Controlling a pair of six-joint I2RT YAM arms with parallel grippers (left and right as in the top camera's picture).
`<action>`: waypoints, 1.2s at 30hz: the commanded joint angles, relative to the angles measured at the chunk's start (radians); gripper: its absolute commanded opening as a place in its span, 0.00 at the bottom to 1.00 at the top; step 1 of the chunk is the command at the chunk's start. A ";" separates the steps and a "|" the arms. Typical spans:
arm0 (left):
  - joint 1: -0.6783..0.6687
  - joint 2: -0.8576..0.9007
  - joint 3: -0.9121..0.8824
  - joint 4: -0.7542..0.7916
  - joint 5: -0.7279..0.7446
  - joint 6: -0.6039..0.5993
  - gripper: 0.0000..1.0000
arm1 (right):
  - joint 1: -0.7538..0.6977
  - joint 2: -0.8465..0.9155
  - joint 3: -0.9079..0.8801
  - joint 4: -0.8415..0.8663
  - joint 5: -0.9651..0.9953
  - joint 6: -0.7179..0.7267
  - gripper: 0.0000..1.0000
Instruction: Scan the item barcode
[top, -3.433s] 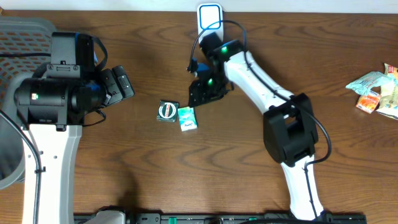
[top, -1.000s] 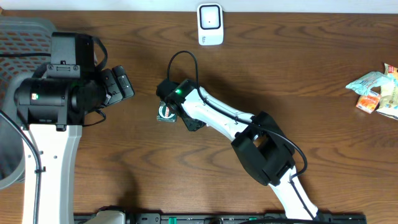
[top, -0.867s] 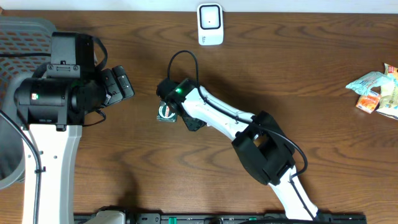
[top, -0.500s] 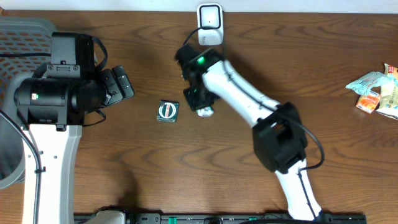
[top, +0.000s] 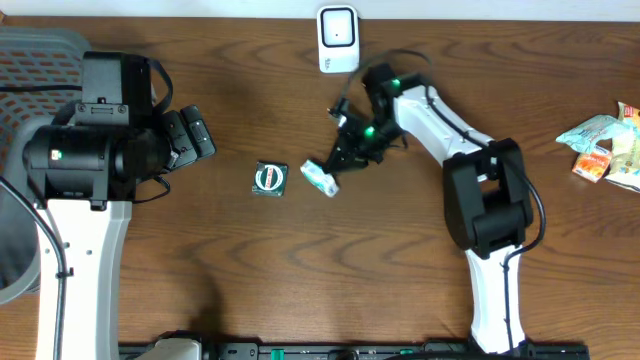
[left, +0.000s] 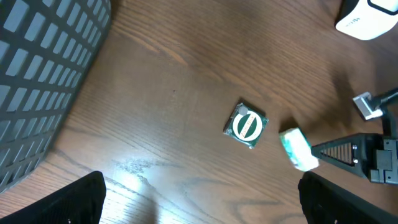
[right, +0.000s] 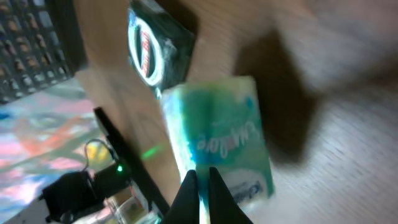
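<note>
Right gripper (right: 200, 179) was clamped on the teal packet (top: 320, 178), well short of the scanner (top: 338, 40).
Barcode face probably hidden in the blur; it needed turning square to the scanner window. Left gripper (top: 190, 135) sat wide open.

One white scanner (top: 338, 38) is on the counter (top: 250, 280). Below the scanner are two small packs: one teal pack (top: 320, 178) and one dark square pack (top: 269, 178). Far left of it, one grey mesh basket (top: 40, 60). Far right, snack wrappers (top: 600, 145), too bunched to count. Two robot arms (top: 440, 120).
</note>
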 joint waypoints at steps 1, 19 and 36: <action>0.003 -0.005 0.002 -0.004 -0.013 -0.012 0.98 | -0.052 -0.010 -0.078 0.024 -0.069 -0.018 0.01; 0.003 -0.005 0.002 -0.003 -0.013 -0.012 0.98 | -0.144 -0.021 0.117 -0.328 0.060 -0.156 0.01; 0.003 -0.005 0.002 -0.004 -0.013 -0.012 0.97 | 0.174 -0.040 0.187 -0.237 0.373 -0.100 0.01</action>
